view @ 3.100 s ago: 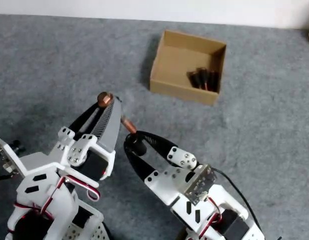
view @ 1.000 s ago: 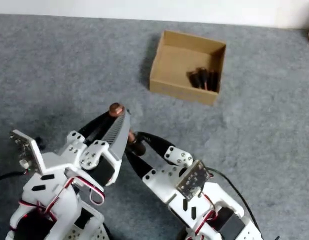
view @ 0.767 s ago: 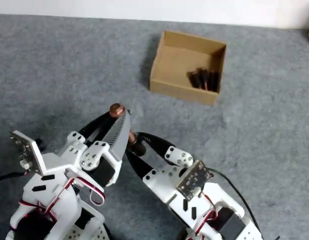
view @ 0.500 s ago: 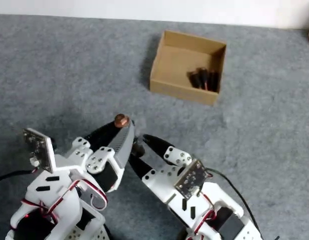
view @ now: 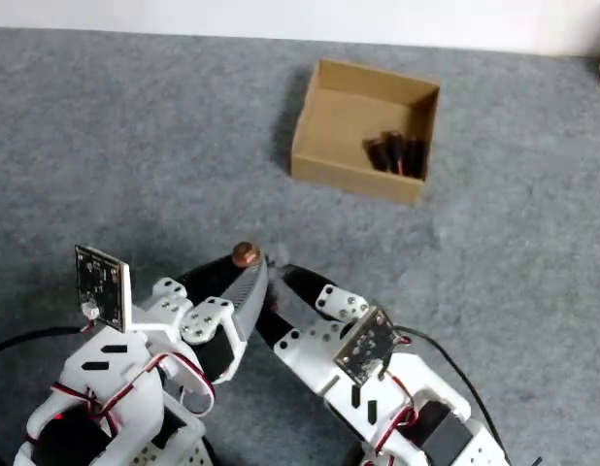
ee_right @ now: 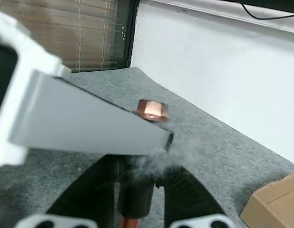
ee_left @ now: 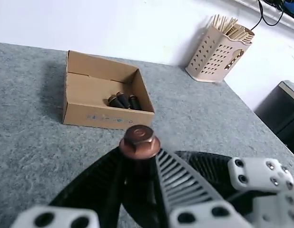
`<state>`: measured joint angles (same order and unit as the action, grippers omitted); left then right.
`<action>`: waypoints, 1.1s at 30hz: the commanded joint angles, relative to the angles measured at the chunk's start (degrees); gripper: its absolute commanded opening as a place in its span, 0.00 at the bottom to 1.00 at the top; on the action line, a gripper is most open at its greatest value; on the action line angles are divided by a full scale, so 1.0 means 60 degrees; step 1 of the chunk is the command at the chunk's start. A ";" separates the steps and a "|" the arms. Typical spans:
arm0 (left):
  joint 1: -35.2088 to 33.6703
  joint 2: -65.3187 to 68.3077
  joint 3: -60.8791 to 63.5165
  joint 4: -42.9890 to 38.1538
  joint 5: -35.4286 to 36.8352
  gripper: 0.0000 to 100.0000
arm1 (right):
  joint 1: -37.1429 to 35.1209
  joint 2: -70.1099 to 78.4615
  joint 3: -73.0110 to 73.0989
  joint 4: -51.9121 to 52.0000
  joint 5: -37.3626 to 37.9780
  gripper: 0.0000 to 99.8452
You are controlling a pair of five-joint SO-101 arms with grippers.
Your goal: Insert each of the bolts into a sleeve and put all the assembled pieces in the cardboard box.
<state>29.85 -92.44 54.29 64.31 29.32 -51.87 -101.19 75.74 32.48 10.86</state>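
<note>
While my left gripper [ee_left: 139, 157] is clamping the copper hex-headed bolt [ee_left: 139, 141] just under its head, my right gripper [ee_right: 137, 176] is pinching the black cylindrical sleeve [ee_right: 135, 194] beside it, both well apart from the open brown cardboard box [view: 353, 180].

Left pincer [view: 246, 266] has lowered the bolt [view: 245, 254].

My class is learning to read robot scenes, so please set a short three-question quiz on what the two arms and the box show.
1. True or false: the box is empty.
2. The left end effector holds: A a bolt; B a pencil; C nothing.
3. Fill in: the right end effector grips a black ____.
Key: 1 false, pieces lie inside; 2 A; 3 sleeve.
</note>
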 commanded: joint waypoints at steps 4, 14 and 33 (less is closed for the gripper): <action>0.0081 0.0007 -0.0139 0.0249 -0.0821 0.26 | 0.0154 -0.0037 -0.0198 -0.0271 0.0073 0.00; 0.0139 0.0037 -0.1663 0.0234 -0.0821 0.23 | 0.0139 -0.0037 -0.0183 -0.0271 0.0073 0.00; -0.4183 0.0081 0.2132 0.0220 -0.4176 0.23 | 0.0183 -0.0022 0.0212 -0.0608 0.0073 0.00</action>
<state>11.38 -92.44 58.42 70.02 20.70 -51.52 -101.19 78.02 31.25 11.12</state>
